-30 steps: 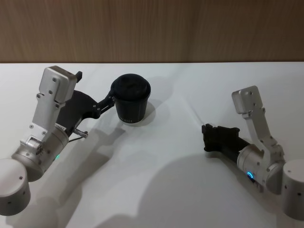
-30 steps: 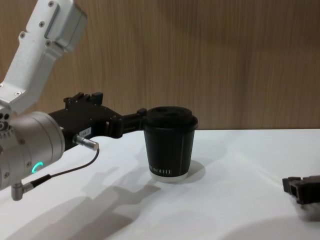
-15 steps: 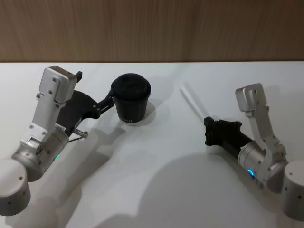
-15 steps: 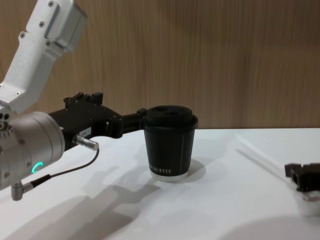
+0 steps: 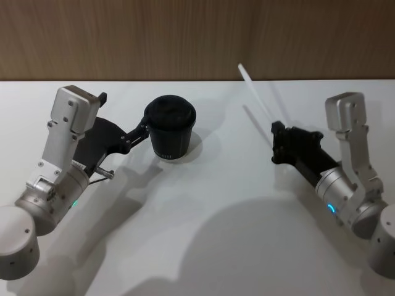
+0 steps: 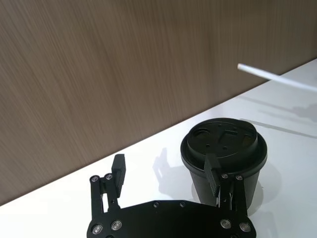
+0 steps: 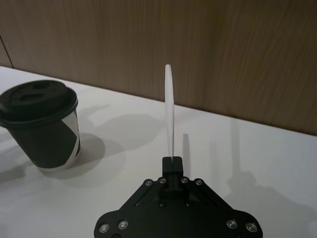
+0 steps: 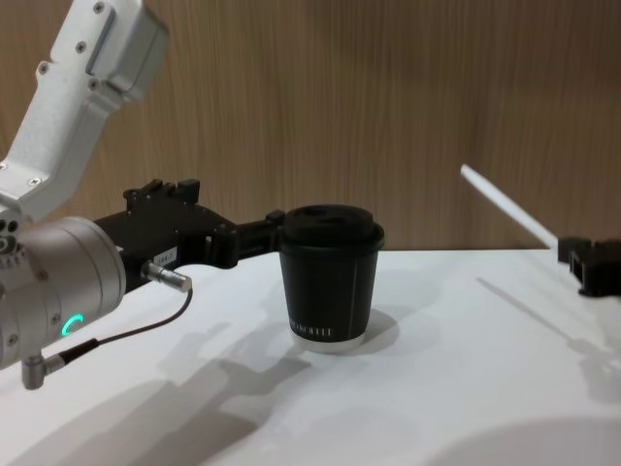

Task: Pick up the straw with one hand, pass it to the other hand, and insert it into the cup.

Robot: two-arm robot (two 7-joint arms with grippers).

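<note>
white straw [image 5: 257, 94], black cup [image 5: 170, 134], white table [image 5: 203, 237]

Cup [image 8: 331, 272] lettering [image 8: 315, 331] — white, illegible

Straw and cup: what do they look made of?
Straw, pinched in the shut right claw: white, matte, plastic or paper, hard to tell; it juts out straight without sagging, so fairly stiff. Cup: matte black paper by its look, with a side seam and pale base rim. Lid: moulded black plastic, slight sheen. The left claw sits open beside the cup.
</note>
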